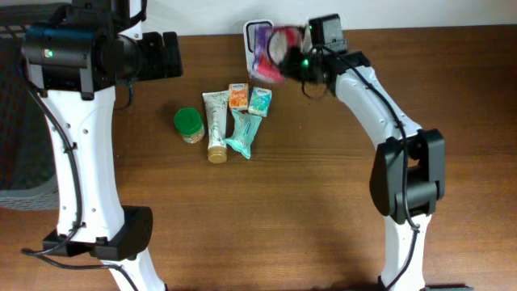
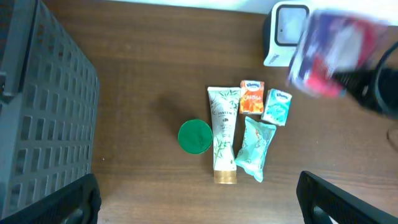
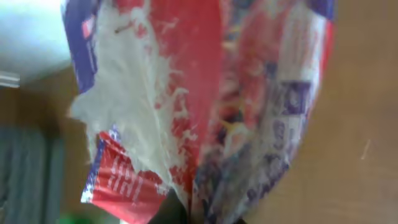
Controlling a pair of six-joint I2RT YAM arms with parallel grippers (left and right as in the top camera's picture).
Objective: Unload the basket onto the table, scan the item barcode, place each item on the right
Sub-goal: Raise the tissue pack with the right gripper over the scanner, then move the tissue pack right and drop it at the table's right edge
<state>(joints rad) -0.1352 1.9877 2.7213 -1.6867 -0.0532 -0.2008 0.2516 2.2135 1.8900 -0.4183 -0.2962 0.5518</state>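
Brown wood first: table (image 1: 323,202), filling nearly all of the overhead view, with a pale strip of wall along the far edge. Next in size, dark grey slatted crate (image 2: 43,112) at the table's left end, looming close in the left wrist view.

Then two white arms with black joints, one rising from each near corner. Left gripper (image 1: 171,55) held high near the far-left corner beside the crate, jaws spread wide with nothing between them; black fingers (image 2: 68,199) showing at both lower corners of its own camera. Right gripper (image 1: 300,52) reaching to the far middle of the table, clamped tight on a crinkly purple-and-red packet (image 1: 271,48).

Packet up off the wood, motion-blurred, hanging right in front of the scanner (image 1: 257,31) and partly covering it from overhead; touching or not, cannot tell. Fills the right wrist view, pinched at its lower edge, no barcode legible.

Scanner: small dark unit with a white face, standing at the far edge.

Smaller still, a cluster left of centre, all close together, lying flat but for the upright jar:
- cream tube (image 1: 216,125), gold cap toward the near side
- teal pouch (image 1: 244,133) just right of the tube
- green-lidded jar (image 1: 188,123) just left of the tube
- orange pack (image 1: 237,97) and teal pack (image 1: 260,101), side by side beyond the pouch
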